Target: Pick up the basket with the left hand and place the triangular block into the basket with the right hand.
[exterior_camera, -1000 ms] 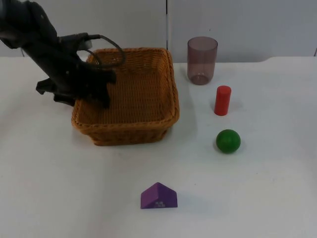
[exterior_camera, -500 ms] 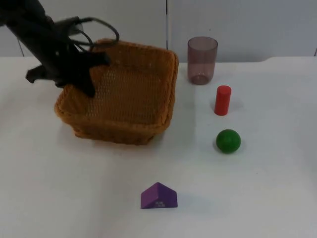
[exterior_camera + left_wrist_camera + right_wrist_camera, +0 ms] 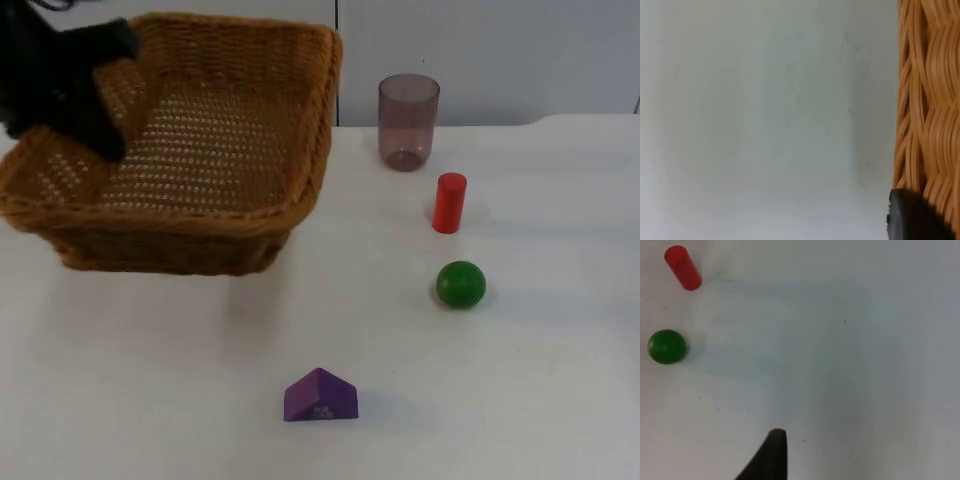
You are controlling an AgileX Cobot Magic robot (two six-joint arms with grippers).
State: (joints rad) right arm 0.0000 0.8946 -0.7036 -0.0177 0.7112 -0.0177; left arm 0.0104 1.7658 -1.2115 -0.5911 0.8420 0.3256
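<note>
Our left end effector [image 3: 85, 95] grips the basket [image 3: 200, 150] rim; we hold it level, away from the triangular block [image 3: 320, 396]. The right end effector's grip is empty.

Open table [image 3: 520, 400] surrounds the purple triangular block [image 3: 320, 396].

We can make out the left gripper [image 3: 70, 85] as a chunky matte black lump with blunt, angular edges, no markings or screws we can pick out on it. Its wrist view gives us one black fingertip [image 3: 912, 217], rounded and a bit glossy at the edge. The right wrist view has another fingertip [image 3: 771, 457], dark brownish-black, tapering up to a narrow rounded tip.
</note>
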